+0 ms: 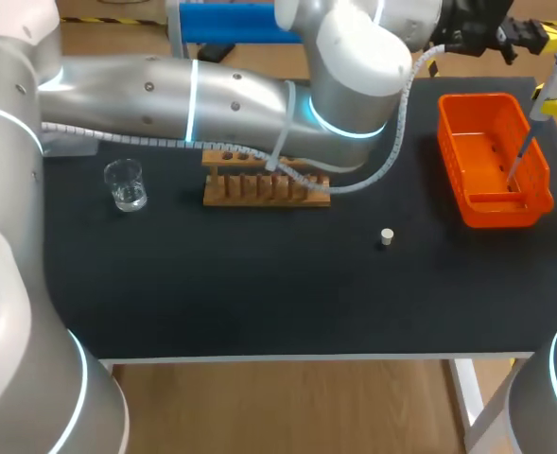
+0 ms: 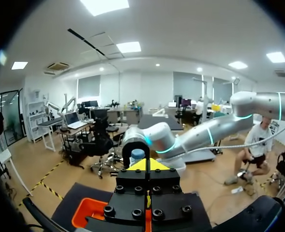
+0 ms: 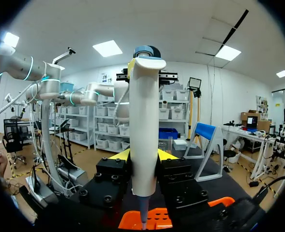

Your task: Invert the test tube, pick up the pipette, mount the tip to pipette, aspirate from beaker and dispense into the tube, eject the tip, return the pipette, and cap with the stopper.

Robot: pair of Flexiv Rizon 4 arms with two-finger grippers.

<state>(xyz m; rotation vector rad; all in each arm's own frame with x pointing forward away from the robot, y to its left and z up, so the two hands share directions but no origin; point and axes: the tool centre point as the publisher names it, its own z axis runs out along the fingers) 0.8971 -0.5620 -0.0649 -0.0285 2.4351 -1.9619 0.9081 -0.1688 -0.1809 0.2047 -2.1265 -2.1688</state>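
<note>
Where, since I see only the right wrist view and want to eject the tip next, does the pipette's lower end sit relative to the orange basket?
Observer: In the head view the pipette points down into the orange basket, right of its middle.
Operator: Where is the stopper?
Observer: The stopper stands on the table, left of the basket and nearer the front edge.
Operator: And the beaker?
Observer: The beaker stands far left, beyond the wooden rack.
</note>
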